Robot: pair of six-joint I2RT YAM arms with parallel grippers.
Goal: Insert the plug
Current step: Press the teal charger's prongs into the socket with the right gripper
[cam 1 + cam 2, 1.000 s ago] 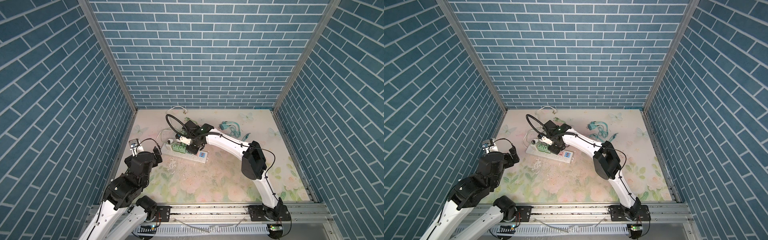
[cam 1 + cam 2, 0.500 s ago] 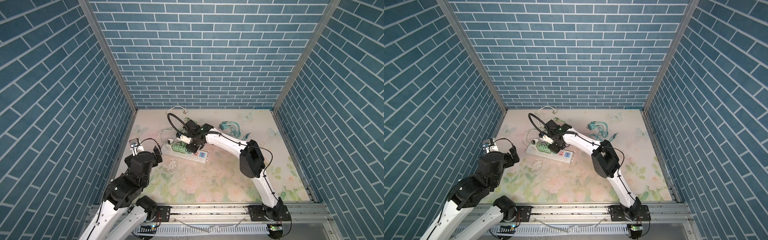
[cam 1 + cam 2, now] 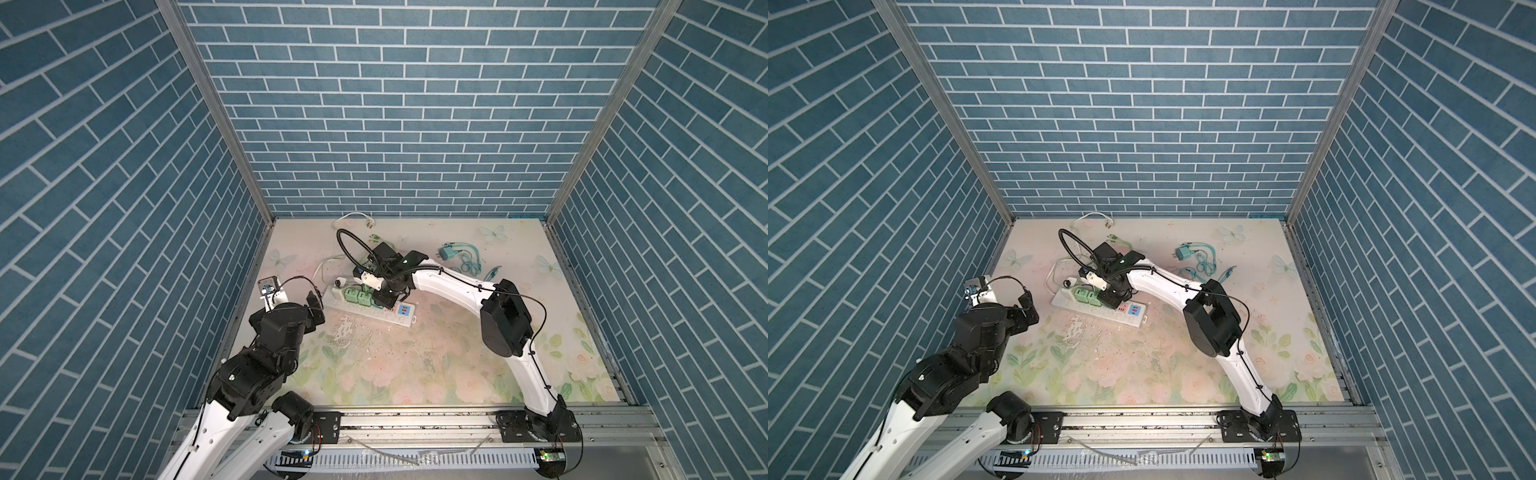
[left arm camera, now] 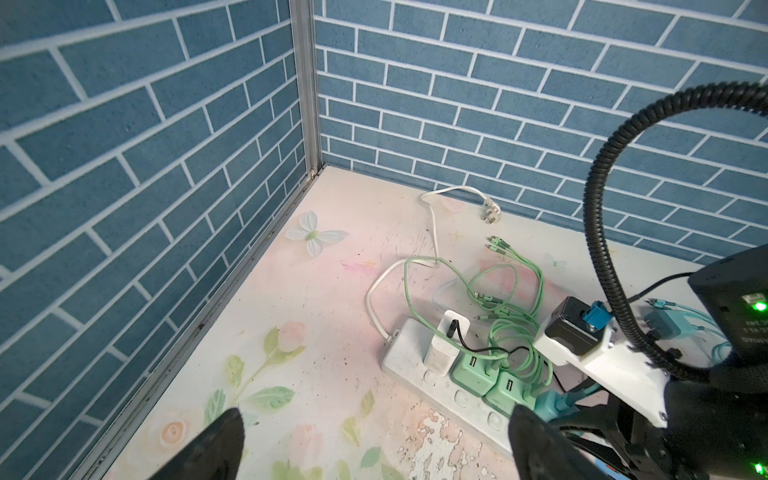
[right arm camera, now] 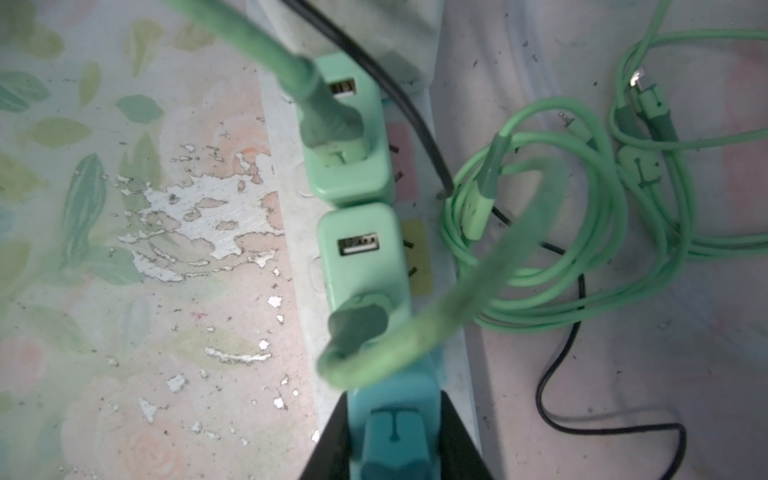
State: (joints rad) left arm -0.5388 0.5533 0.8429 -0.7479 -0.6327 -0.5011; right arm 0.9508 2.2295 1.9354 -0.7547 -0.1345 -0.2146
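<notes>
My right gripper (image 5: 392,415) is shut on a teal plug (image 5: 392,409) that has a teal cable connector on its top. It holds the plug over the white power strip (image 5: 297,232), right beside the second of two green chargers (image 5: 361,257). The plug's prongs are hidden, so I cannot tell if they sit in a socket. In both top views the right gripper (image 3: 384,297) (image 3: 1111,297) is down on the power strip (image 3: 399,320) (image 3: 1133,320). My left gripper (image 4: 374,436) (image 3: 313,305) stands open and empty, just left of the strip's end.
A coil of green cable (image 5: 582,232) and a black cable (image 5: 557,374) lie behind the strip. A white charger (image 4: 446,340) is plugged in at the strip's left end. A white cord (image 4: 432,224) runs to the back wall. Another teal plug with cable (image 3: 451,262) lies at the back right.
The right arm's elbow has shifted slightly left while its gripper stays at the strip with the plug. The left arm has not moved.
</notes>
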